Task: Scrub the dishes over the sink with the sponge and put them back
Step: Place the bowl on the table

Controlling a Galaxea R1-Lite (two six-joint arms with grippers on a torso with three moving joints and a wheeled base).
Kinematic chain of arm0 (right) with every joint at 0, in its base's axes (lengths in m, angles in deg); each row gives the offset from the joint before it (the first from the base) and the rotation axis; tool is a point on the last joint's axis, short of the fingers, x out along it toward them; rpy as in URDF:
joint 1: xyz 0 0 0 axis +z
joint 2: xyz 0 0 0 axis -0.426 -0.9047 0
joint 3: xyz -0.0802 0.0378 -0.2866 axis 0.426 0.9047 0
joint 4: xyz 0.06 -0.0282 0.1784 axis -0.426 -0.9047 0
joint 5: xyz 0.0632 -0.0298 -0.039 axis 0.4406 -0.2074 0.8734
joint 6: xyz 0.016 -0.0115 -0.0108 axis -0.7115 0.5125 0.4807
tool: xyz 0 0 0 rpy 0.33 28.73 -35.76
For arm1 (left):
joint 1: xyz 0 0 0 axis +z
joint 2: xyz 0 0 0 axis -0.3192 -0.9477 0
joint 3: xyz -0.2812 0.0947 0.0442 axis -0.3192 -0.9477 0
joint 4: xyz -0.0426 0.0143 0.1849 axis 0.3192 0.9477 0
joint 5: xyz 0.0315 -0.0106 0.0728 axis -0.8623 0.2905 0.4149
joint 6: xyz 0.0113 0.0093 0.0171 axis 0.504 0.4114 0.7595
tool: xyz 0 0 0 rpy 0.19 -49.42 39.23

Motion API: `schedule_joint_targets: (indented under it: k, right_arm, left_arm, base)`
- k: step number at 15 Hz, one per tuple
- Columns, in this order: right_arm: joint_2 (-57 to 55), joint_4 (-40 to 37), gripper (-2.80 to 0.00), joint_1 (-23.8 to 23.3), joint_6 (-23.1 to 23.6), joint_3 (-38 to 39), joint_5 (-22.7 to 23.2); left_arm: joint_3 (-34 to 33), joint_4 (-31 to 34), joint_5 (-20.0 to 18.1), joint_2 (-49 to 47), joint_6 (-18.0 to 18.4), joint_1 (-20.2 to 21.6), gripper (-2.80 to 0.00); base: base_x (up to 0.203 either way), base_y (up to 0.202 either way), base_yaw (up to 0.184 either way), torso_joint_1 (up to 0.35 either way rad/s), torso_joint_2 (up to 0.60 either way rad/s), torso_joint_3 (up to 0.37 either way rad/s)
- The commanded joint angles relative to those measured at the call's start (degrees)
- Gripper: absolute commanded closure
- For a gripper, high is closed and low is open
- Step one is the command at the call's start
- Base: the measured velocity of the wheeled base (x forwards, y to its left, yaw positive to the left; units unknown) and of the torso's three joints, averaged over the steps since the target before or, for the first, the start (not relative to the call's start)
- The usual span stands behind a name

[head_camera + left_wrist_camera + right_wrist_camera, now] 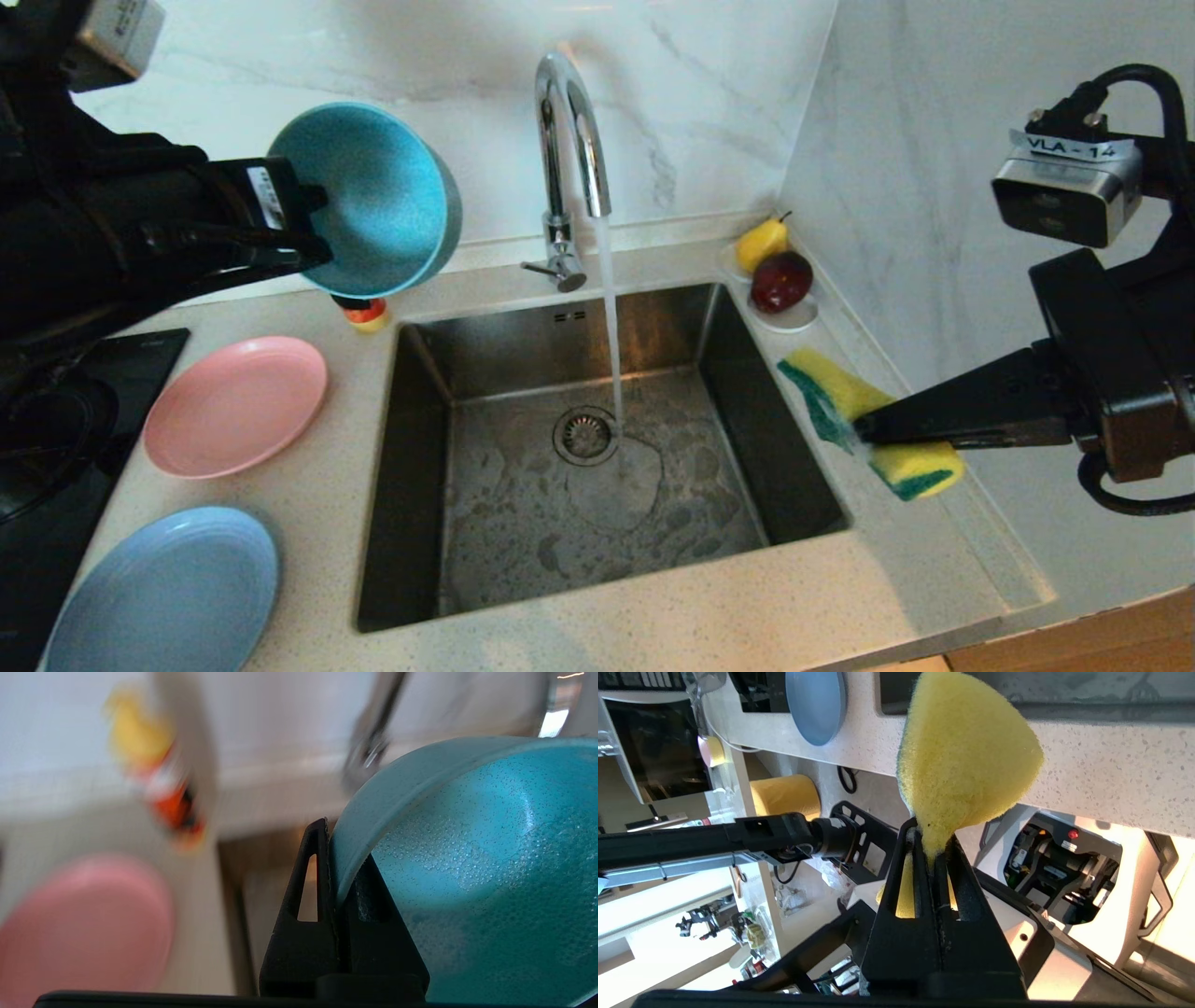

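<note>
— Which claw do I look at first?

— The left gripper (313, 229), at about ten o'clock from the drain. Its jaws are pressed together on the rim of the teal bowl (373, 196), one finger inside and one outside. The bowl is in the air, tipped on its side, with the opening turned toward the robot and the tap (569, 140). It is above the counter (653, 607), just beside the back left corner of the sink (420, 448) and not over the basin.

— And the other one?

— The right gripper (864, 431), at about three o'clock, is clamped on the middle of the sponge (864, 420), which is squeezed so both ends stick out. It hovers above the counter strip just beside the right edge of the sink.

— So which step is this?

— I think the bowl is being put back after its scrub — suds coat its inside. Water runs from the tap down beside the drain strainer (585, 434).

— What does the next move need?

— In my judgement, the right arm must keep the sponge where it is, and the left arm must carry the bowl left to the stove without letting it out of that thin grip on the rim.

— The other dishes?

— The pink plate (235, 406) lies at nine o'clock and the blue plate (163, 593) at about eight, both on the counter.
</note>
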Motion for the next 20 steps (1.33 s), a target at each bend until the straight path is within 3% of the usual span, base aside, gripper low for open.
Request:
schedule_joint_targets:
  k: [1,5,12,17,20]
  right_arm:
    - [0.58,-0.28,0.00,0.00,-0.05,0.65,0.01]
    - [0.66,-0.10,0.00,0.00,0.13,1.00,0.02]
    - [-0.11,0.42,0.00,0.00,1.09,2.22,0.19]
    - [-0.21,0.42,0.00,0.09,1.17,2.67,0.28]
    - [0.28,0.40,0.00,0.09,1.00,3.05,0.36]
  left_arm:
    - [8.96,27.57,-3.08,1.16,-7.96,8.10,0.00]
    - [12.46,35.94,-8.72,0.39,-14.16,22.54,0.00]
    - [11.82,36.21,-21.15,-3.31,-19.33,49.33,0.00]
    - [10.00,32.14,-24.00,-13.68,-22.31,62.88,0.00]
    - [9.22,28.64,-25.03,-20.52,-23.05,67.83,0.00]
  base:
    - [0.000,0.000,0.000,0.000,0.00,0.000]
    - [0.000,0.000,0.000,0.000,0.00,0.000]
    - [0.000,0.000,0.000,0.000,0.00,0.000]
    - [0.000,0.000,0.000,0.000,0.00,0.000]
    - [0.000,0.000,0.000,0.000,0.00,0.000]
